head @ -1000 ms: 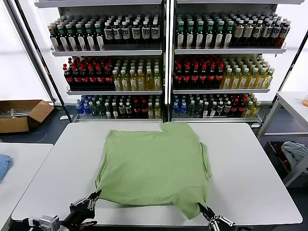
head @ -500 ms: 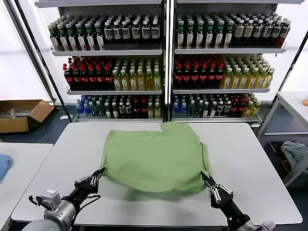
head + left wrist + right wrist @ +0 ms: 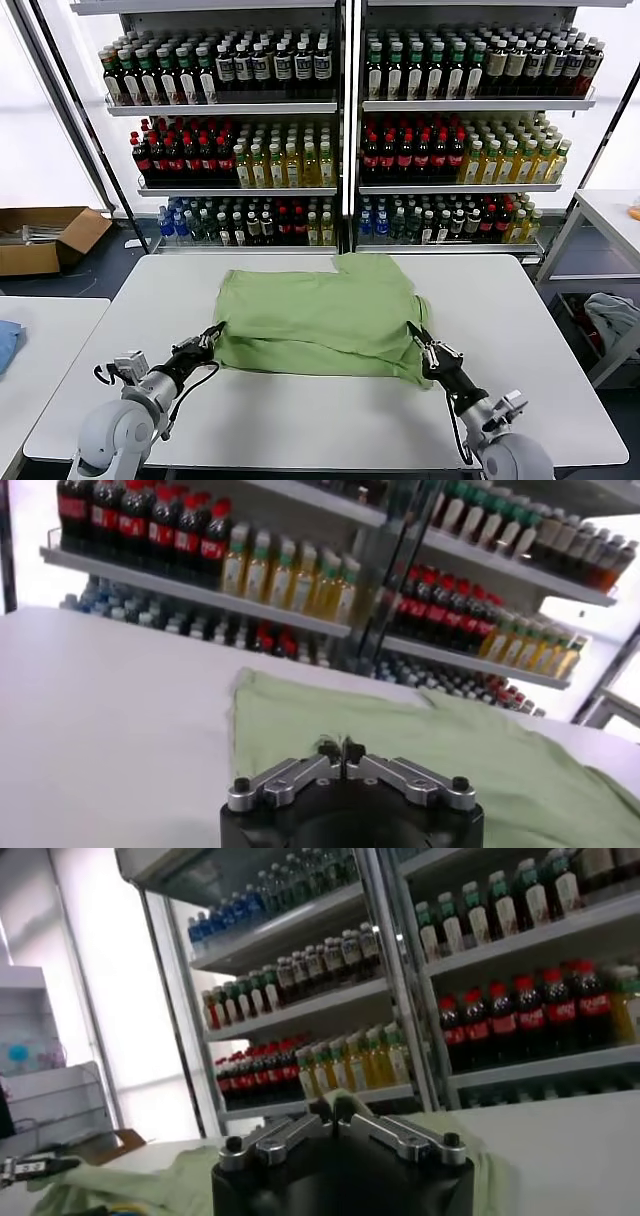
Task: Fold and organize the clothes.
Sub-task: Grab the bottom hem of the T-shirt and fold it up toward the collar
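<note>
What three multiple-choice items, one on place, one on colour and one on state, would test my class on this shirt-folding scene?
1. Where does the soft light green fabric shirt lie?
A. on the white table
B. on a shelf
C. on the floor

2. What colour is the open cardboard box on the floor?
A. blue
B. brown
C. white

3. How do the jaws of the left gripper and right gripper stand?
A. both wide open
B. one open
C. both shut on the shirt's edge

Answers: 1 A, it is spread on the tabletop; 2 B, plain brown card; 3 C, each pinches a front corner.
</note>
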Controlling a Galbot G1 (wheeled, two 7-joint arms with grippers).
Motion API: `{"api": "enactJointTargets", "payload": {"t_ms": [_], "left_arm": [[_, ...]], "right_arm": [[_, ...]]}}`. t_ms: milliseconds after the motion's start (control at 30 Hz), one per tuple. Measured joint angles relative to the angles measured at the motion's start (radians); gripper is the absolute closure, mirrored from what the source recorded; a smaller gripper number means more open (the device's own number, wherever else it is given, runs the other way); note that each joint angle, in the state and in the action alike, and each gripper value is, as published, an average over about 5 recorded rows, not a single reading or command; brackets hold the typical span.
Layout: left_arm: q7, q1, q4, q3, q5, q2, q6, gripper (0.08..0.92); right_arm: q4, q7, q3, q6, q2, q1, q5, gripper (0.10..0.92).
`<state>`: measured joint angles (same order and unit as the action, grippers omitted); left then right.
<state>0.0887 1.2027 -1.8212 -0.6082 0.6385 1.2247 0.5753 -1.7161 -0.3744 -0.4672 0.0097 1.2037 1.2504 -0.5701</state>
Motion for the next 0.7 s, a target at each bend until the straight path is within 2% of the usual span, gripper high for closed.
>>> {"api": "enactJointTargets", "payload": {"t_ms": [100,333,700], "left_arm": [[-0.006,-0.011,0.028,-0.001,-0.005,0.002,0.0,0.823],[-0.019,-0.011,0.032,-0.019,-0.01,-0.002,0.0,0.624],[-0.039,0.04,-0.031,-0.04,-0.03,-0.019,0.002,0.294]], "right_arm": [[0.028,0.015,0.019,-0.015,-0.005,-0.028,0.025,0.827],[0.045,0.047,0.028,-0.039,-0.02,-0.043,0.084,0.611],[-0.044,0.107,-0.039,-0.079,-0.045,0.057,0.148,0.29]]}}
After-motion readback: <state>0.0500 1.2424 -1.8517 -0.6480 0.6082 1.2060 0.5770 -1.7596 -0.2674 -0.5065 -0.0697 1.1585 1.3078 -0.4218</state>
